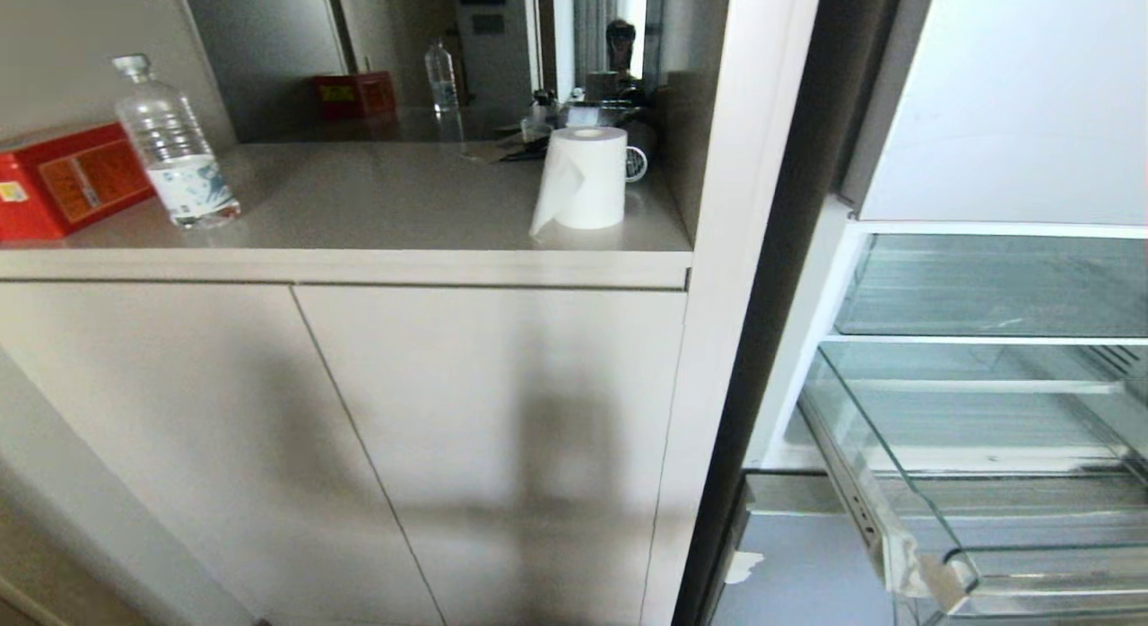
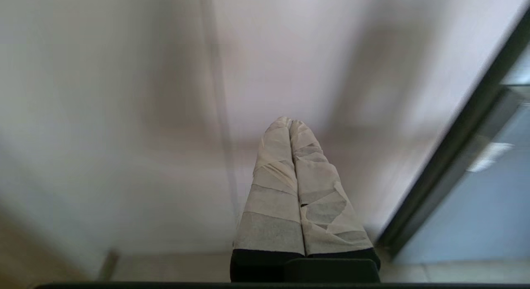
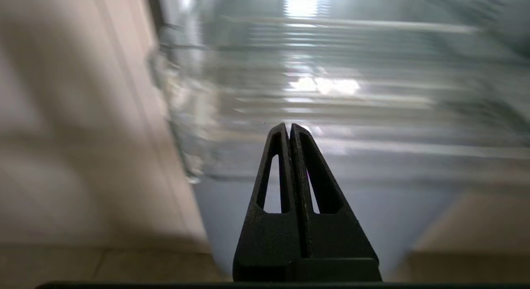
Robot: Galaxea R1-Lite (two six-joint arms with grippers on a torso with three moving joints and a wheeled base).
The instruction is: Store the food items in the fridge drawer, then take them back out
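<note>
Standing pulled out of the open fridge, the fridge drawer [image 1: 906,518] was a wide, shallow tray of clear plastic with a ribbed floor and a thick clear front lip, sitting at about four o'clock in the head view. No food item showed in it. In the right wrist view the drawer [image 3: 331,86] lay at twelve o'clock, just beyond the right gripper [image 3: 289,127], whose black fingers were pressed together on nothing. The left gripper [image 2: 289,122], its taped fingers likewise closed and empty, pointed at a pale cabinet door [image 2: 124,115]. On the counter [image 1: 377,204] at ten o'clock stood a water bottle [image 1: 175,151], a red box [image 1: 63,182] and a paper roll [image 1: 585,178].
</note>
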